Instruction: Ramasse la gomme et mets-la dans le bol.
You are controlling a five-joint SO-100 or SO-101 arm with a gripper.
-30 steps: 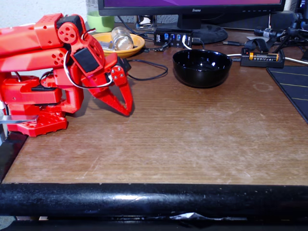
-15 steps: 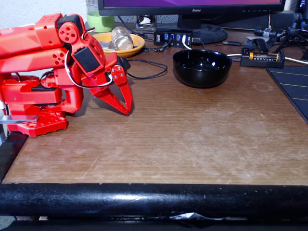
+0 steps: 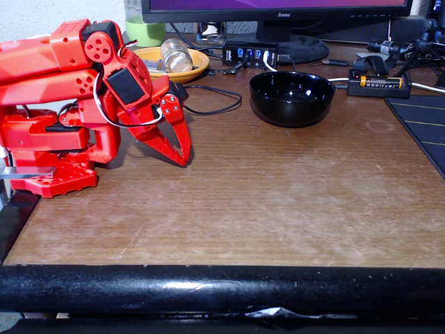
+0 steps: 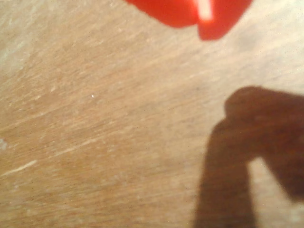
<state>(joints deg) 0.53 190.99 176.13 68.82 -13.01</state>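
Item, fixed view, far left: my red arm, folded low over its base. Item: my end effector (image 3: 182, 158), tips pressed together, clenched on nothing, pointing down at the counter (image 3: 278, 202). Item, behind it: orange dish (image 3: 196, 66) holding a glass jar (image 3: 175, 55). Item, well to the right of my end effector: the black bowl (image 3: 292, 98). Item, wrist view: my end effector (image 4: 199, 21) at the top edge, blurred, above bare wood grain.
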